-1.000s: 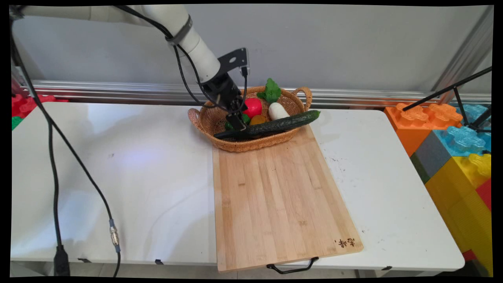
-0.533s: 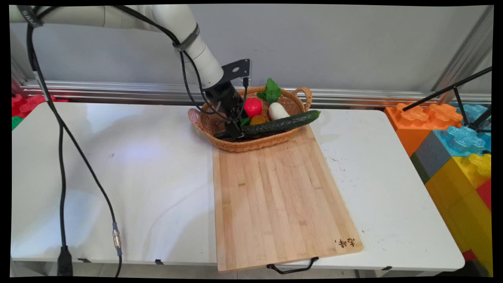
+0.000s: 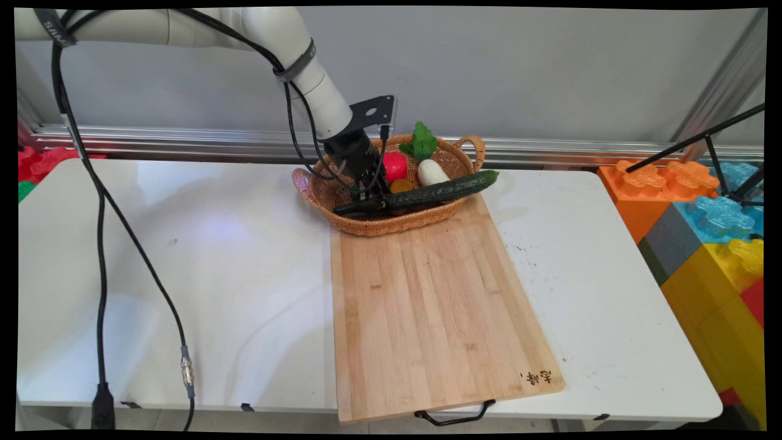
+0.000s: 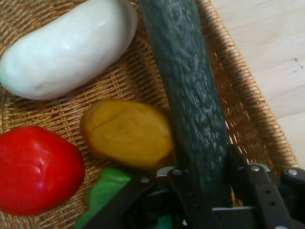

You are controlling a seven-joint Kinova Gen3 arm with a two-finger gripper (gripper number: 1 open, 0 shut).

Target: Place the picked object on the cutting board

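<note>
Main view: the gripper (image 3: 371, 197) reaches down into a wicker basket (image 3: 317, 189) at the far middle of the white table (image 3: 183, 263), its tips at the left end of a long dark green cucumber (image 3: 440, 190). The cucumber lies slantwise across the basket, its right end poking out over the rim. Fingers look closed in on the cucumber, though the contact is small here. Also in the basket: a red tomato (image 3: 394, 166), an orange-yellow piece (image 3: 402, 185), a white vegetable (image 3: 431, 173) and a leafy green sprig (image 3: 420, 142) at the back. The basket's near edge sits on the far end of a wooden cutting board (image 3: 427, 305), which runs toward the near table edge. Grey wall behind; big coloured blocks (image 3: 708, 232) stand to the right. Hand view: the cucumber (image 4: 190, 95) runs up from between the two fingers (image 4: 245, 179), which press its sides, narrowly parted by its width. Left of it lie the orange-yellow piece (image 4: 126, 133), touching the cucumber, the tomato (image 4: 35, 169), the white vegetable (image 4: 66, 47), and a bright green piece (image 4: 102, 193) by the linkage. Basket weave (image 4: 248, 124) and board (image 4: 267, 43) at right.
</note>
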